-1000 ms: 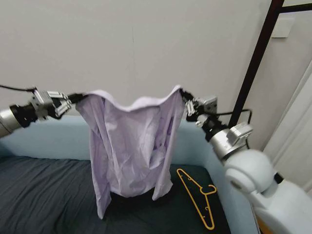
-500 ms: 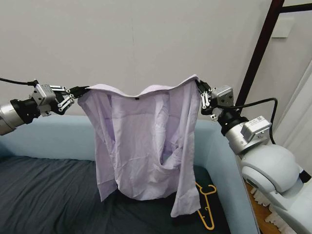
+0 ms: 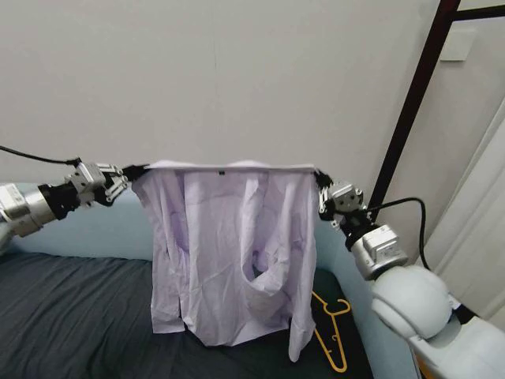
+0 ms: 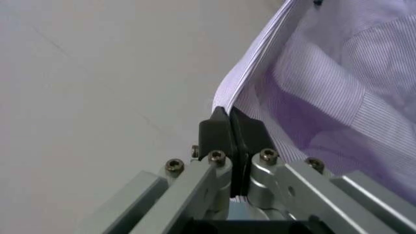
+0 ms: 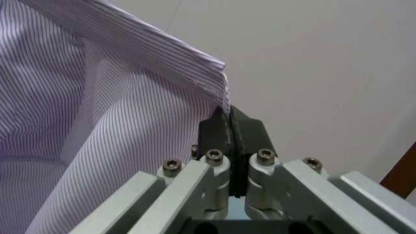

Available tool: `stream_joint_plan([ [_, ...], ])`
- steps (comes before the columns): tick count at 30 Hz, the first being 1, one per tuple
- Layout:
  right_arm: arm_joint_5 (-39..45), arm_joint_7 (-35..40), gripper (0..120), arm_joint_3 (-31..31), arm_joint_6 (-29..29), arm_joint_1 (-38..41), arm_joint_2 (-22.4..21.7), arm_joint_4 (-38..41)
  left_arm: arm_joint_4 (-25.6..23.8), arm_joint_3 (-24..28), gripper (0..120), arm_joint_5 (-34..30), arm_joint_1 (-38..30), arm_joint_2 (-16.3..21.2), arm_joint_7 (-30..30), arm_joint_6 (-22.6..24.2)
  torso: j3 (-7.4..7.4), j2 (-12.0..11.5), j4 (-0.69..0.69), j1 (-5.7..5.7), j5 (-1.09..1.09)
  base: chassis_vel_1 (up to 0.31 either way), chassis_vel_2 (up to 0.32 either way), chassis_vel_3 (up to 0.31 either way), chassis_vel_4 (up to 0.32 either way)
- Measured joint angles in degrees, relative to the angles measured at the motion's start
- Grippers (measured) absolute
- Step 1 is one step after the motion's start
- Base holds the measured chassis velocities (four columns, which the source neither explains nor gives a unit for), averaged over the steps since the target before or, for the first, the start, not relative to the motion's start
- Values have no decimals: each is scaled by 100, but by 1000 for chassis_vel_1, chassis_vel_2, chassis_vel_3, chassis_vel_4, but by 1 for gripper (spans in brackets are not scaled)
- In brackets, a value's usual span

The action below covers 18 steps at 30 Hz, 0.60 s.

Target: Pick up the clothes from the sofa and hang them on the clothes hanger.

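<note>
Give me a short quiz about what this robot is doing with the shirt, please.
1. True or false: the shirt hangs stretched between the left pincer and the right pincer.
2. Where is the yellow hanger? A: lying on the sofa. B: in the left pincer. C: in the right pincer.
3. Fill in: both pincers are ___ on the shirt's top edge.
Key: 1 true; 2 A; 3 shut.

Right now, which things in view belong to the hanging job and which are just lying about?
Job: lilac shirt, pinched between left gripper and right gripper; yellow hanger on the sofa.
Lying about: dark pole, wall plate.
</note>
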Motion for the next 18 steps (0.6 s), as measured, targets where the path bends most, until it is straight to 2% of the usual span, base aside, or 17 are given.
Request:
stream_joint_plan([
  [4,-385,-201,0,-361,533,-165,404,-507,74,201,0,331,288,-335,76,19,0,0,1,0,1,0,0,0,0],
  [7,-498,-365,0,-804,1084,-147,871,-1017,192,659,0,591,447,-765,99,-23,0,0,4,0,-1,0,0,0,0],
  [9,-554,-374,0,-908,1187,-142,1016,-1187,248,761,0,694,451,-905,108,-37,0,0,4,0,-2,0,0,0,0],
  [13,-726,-227,0,-1142,1052,-210,1397,-1685,596,1000,0,1071,412,-1347,118,-103,1,0,1,0,-1,0,0,0,0],
  [16,-643,-1,0,-1205,856,-248,1477,-1836,760,1016,0,1160,361,-1407,63,-126,0,0,1,0,0,0,0,0,0],
  [18,-232,243,8,-1221,686,-327,1549,-1949,902,1018,0,1196,316,-1434,-58,-136,1,0,1,0,1,0,0,0,0],
])
